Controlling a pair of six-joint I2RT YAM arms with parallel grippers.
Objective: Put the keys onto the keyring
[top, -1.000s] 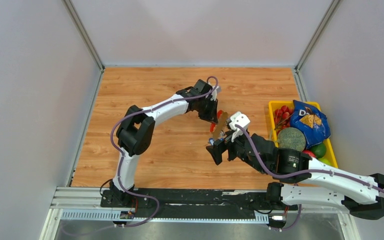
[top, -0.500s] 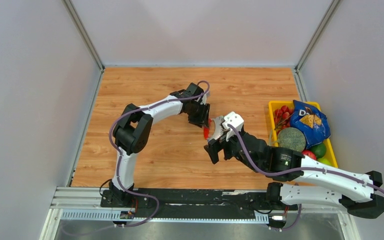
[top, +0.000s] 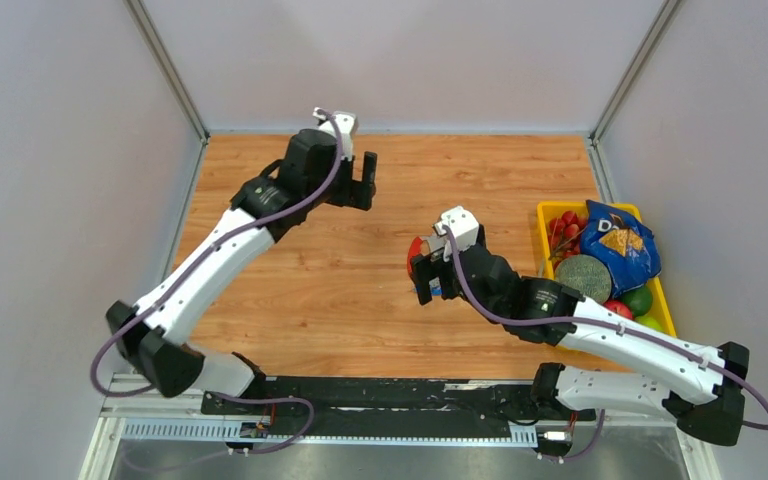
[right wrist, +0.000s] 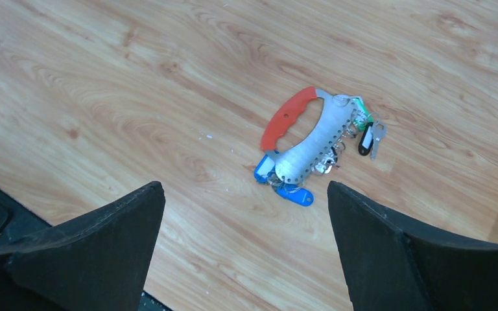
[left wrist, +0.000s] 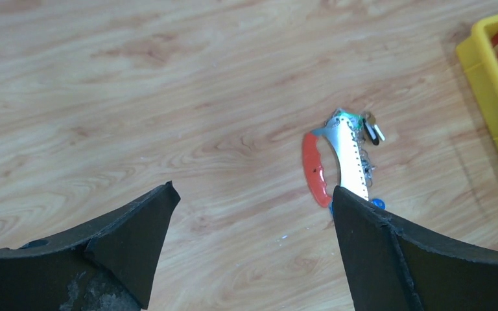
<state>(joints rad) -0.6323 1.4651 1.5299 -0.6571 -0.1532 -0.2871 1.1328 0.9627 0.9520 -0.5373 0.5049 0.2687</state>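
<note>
Both spread and empty: left tool [left wrist: 253, 194], right tool [right wrist: 244, 188]. Keyring [right wrist: 305, 152] lies on the surface [right wrist: 104, 97], right of centre in the right wrist view; key [right wrist: 365, 139] touches its right end, seemingly threaded — next, likely pulling clear.

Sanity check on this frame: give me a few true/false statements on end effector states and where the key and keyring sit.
1. The left end effector and the right end effector are both open and hold nothing. True.
2. The keyring bunch lies on the wooden table. True.
3. The black-headed key lies alone at the table's far edge. False: it lies at the bunch's green end.
4. The left end effector grips the red handle. False: nothing touches the handle.
5. Blue tags lie at the end of the bunch opposite the key. True.
</note>
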